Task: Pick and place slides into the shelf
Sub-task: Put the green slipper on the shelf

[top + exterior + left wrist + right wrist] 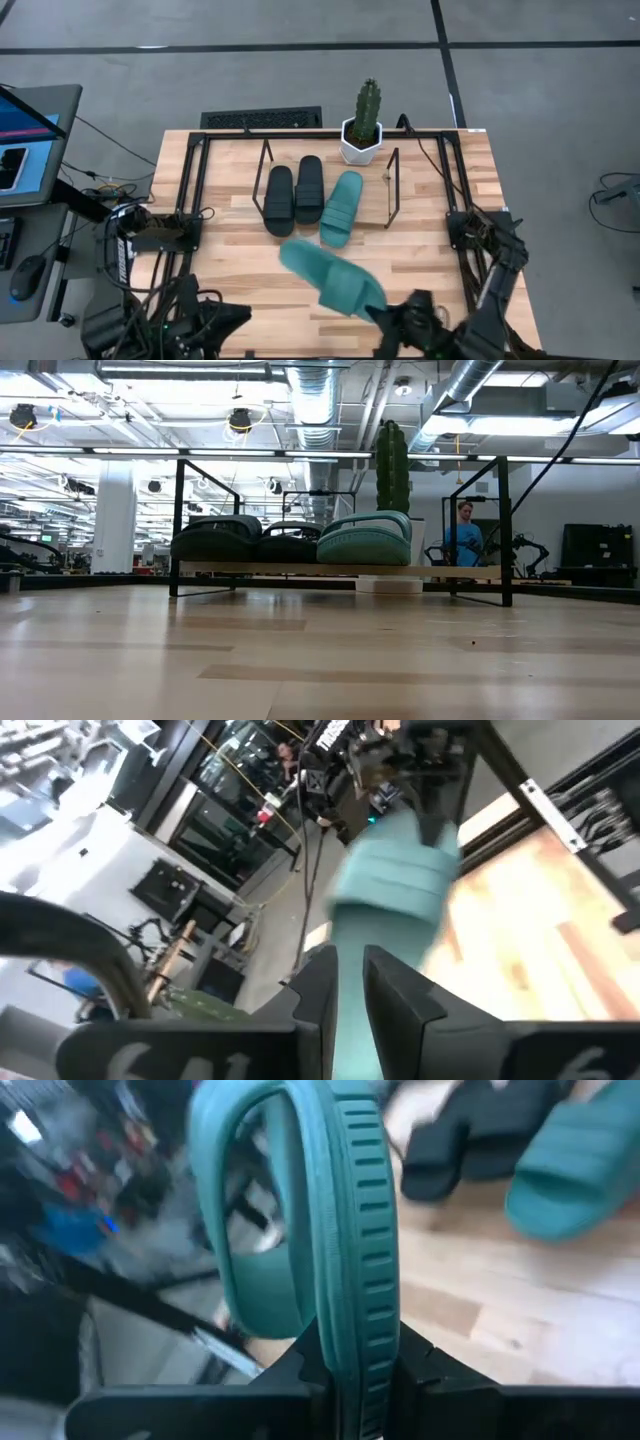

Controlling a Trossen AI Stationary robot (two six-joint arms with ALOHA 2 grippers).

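Teal slide [340, 1250] is pinched at its edge by right hand [352, 1370].

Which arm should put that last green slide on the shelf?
The right. Its gripper is shut on the teal slide, lifted off the table, and the shelf has a free spot beside the other teal slide. The left gripper sits back, empty.

left hand [225, 325] cut off by edge

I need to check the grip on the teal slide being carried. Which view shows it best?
The right wrist view: the right gripper pinches the carried teal slide by its sole edge. High view shows it blurred; left wrist view, blurred too; low view, not at all.
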